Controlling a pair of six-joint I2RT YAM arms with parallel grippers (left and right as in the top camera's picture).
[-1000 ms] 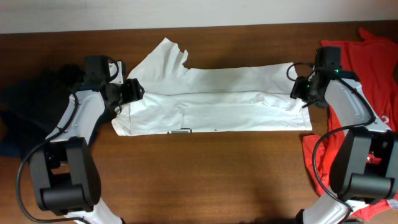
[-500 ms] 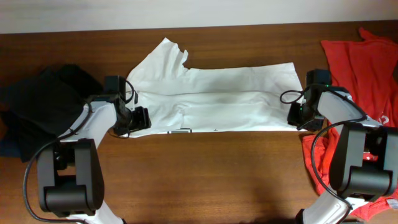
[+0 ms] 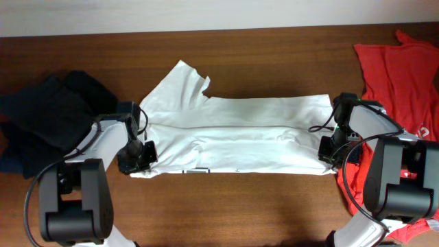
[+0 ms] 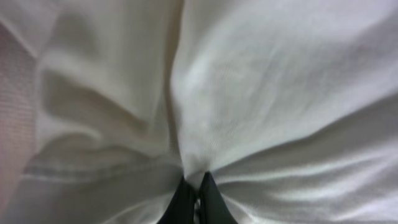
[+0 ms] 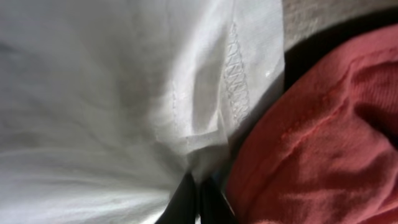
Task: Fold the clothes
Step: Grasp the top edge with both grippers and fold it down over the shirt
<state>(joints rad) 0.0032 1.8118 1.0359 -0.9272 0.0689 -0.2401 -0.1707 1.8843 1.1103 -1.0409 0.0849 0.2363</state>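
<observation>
Locate the white T-shirt (image 3: 233, 130) across the middle of the frame, lying on the brown table (image 3: 226, 206) and folded lengthwise into a long band. One sleeve projects from the upper left of the band. The fabric is plain, thin and softly creased. A small label (image 3: 199, 170) sits on the lower edge, left of centre.

The left gripper (image 3: 137, 156) is at the band's lower left corner. In the left wrist view you see its two fingers pressed together with white fabric pinched between them, and creases fan out from that point.

The right gripper (image 3: 328, 149) is at the band's lower right corner. In the right wrist view its fingers are likewise closed. They appear to pinch the stitched hem, though the contact point is blurred at the bottom of the frame.

A red T-shirt (image 3: 401, 68) lies at the right of the frame, just beside that hem. Dark garments (image 3: 48, 110) are heaped at the left.
</observation>
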